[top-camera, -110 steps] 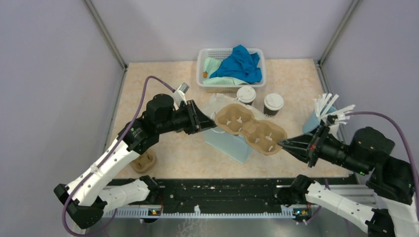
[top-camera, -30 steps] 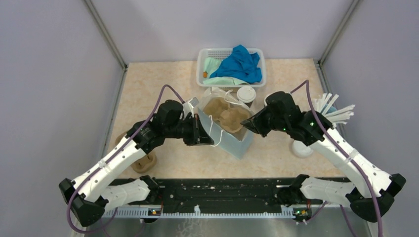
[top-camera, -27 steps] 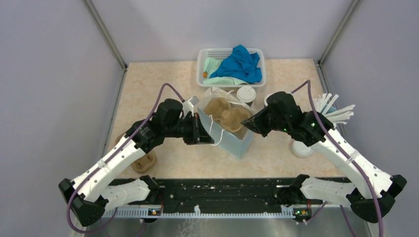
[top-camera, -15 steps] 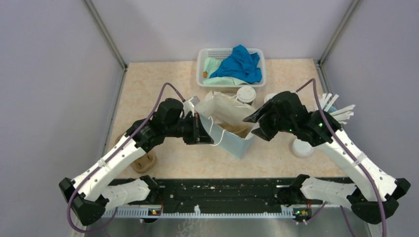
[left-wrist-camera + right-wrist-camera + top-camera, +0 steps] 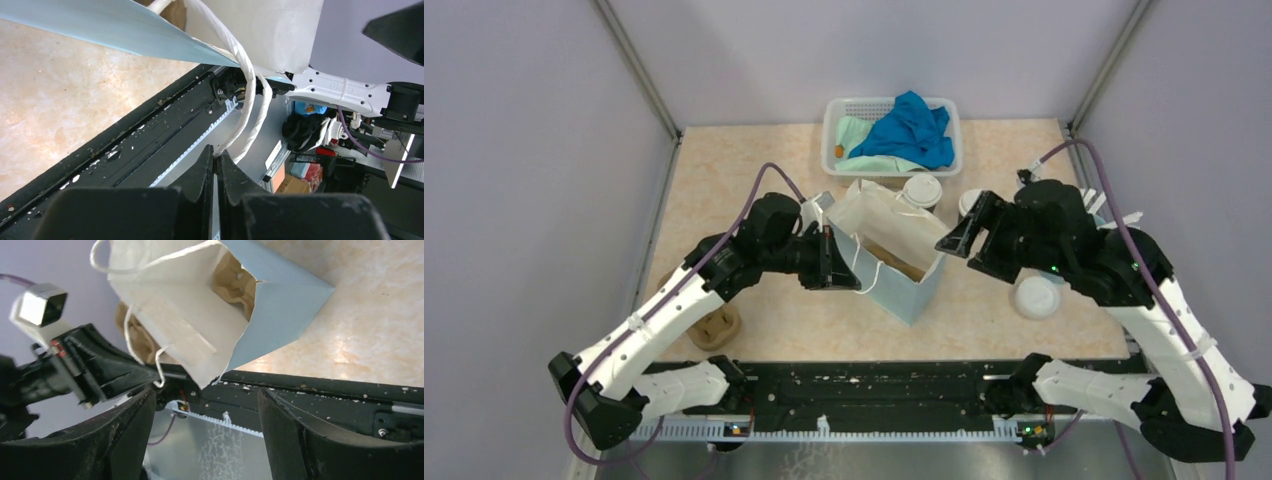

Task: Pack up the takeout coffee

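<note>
A light blue paper bag stands open mid-table, white inside, with a brown pulp tray lying in it. My left gripper is shut on the bag's white string handle, at the bag's near left rim. My right gripper hangs open just right of the bag's mouth, holding nothing; its view looks down into the bag at the tray. Behind the bag stands one takeout coffee with a white lid. A second one is partly hidden by my right gripper.
A white basket of blue and green cloth sits at the back. A round white lid shows under my right arm. White sticks poke out behind that arm. Another brown pulp piece lies at the left, by my left arm.
My right gripper has opened and drawn back to the right, away from the bag's mouth, leaving the pulp tray inside. The bag's white flap still stands up. My left gripper still holds the handle.
</note>
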Robot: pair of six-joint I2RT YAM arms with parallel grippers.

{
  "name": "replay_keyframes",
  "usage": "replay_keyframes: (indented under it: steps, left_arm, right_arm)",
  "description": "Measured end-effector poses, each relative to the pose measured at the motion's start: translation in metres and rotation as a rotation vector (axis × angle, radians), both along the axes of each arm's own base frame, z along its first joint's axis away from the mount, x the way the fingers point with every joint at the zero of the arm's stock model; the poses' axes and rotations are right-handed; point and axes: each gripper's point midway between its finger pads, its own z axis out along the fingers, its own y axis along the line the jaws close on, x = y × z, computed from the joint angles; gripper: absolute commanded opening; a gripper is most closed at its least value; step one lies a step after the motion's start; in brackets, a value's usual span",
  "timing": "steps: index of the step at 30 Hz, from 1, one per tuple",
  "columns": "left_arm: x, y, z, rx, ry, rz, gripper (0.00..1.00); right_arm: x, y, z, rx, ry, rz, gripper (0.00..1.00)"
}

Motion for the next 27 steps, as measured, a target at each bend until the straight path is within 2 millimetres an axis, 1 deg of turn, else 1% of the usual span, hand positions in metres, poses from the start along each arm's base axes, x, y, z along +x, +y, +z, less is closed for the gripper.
replay_keyframes:
  steps: [1,3,4,7,8,9,11,13,14,15,17,18,20,22,24,26,27]
  left_arm:
    - [0.0,-0.002,0.001,-0.003,0.003,-0.005,0.08]
    - [0.0,-0.005,0.004,-0.012,0.009,-0.018,0.08]
    - [0.0,-0.006,0.005,-0.015,0.012,-0.021,0.08]
    - [-0.001,-0.009,0.008,-0.029,0.026,-0.034,0.07]
    - [-0.001,-0.01,0.009,-0.032,0.029,-0.035,0.06]
    - [-0.001,-0.011,0.01,-0.039,0.033,-0.035,0.06]
    - [-0.002,-0.012,0.015,-0.051,0.038,-0.034,0.04]
    - [-0.001,-0.013,0.022,-0.068,0.035,-0.032,0.0]
    - [-0.001,-0.014,0.026,-0.078,0.032,-0.028,0.0]
    - [0.001,-0.016,0.031,-0.091,0.025,-0.026,0.0]
    - [0.003,-0.018,0.04,-0.116,0.017,-0.02,0.0]
    - [0.003,-0.019,0.046,-0.129,0.011,-0.017,0.0]
    - [0.005,-0.022,0.062,-0.163,-0.006,-0.012,0.0]
    - [0.006,-0.023,0.082,-0.2,-0.031,-0.009,0.0]
    - [0.006,-0.024,0.096,-0.232,-0.047,-0.005,0.0]
    - [0.006,-0.024,0.108,-0.26,-0.056,-0.002,0.0]
    - [0.005,-0.024,0.111,-0.268,-0.053,0.001,0.0]
  right_arm:
    - [0.003,0.001,-0.006,-0.025,0.016,-0.004,0.79]
    - [0.011,0.004,-0.017,-0.051,0.04,-0.023,0.8]
    - [0.014,0.006,-0.024,-0.07,0.055,-0.031,0.79]
    - [0.028,0.011,-0.052,-0.142,0.107,-0.057,0.68]
    - [0.032,0.011,-0.062,-0.176,0.125,-0.068,0.63]
    - [0.035,0.01,-0.069,-0.204,0.135,-0.078,0.55]
    - [0.045,0.007,-0.081,-0.275,0.139,-0.105,0.36]
    - [0.051,0.002,-0.087,-0.34,0.128,-0.121,0.22]
    - [0.053,0.0,-0.088,-0.367,0.121,-0.117,0.13]
    - [0.055,-0.001,-0.088,-0.391,0.109,-0.116,0.07]
    - [0.058,0.0,-0.081,-0.429,0.078,-0.108,0.01]
    - [0.06,0.001,-0.074,-0.443,0.06,-0.102,0.0]
    - [0.063,0.006,-0.055,-0.452,0.015,-0.087,0.0]
    - [0.069,0.011,-0.031,-0.432,-0.039,-0.08,0.0]
    - [0.073,0.013,-0.009,-0.405,-0.085,-0.081,0.0]
    - [0.074,0.013,0.007,-0.38,-0.118,-0.081,0.0]
    - [0.074,0.013,0.013,-0.37,-0.128,-0.081,0.0]
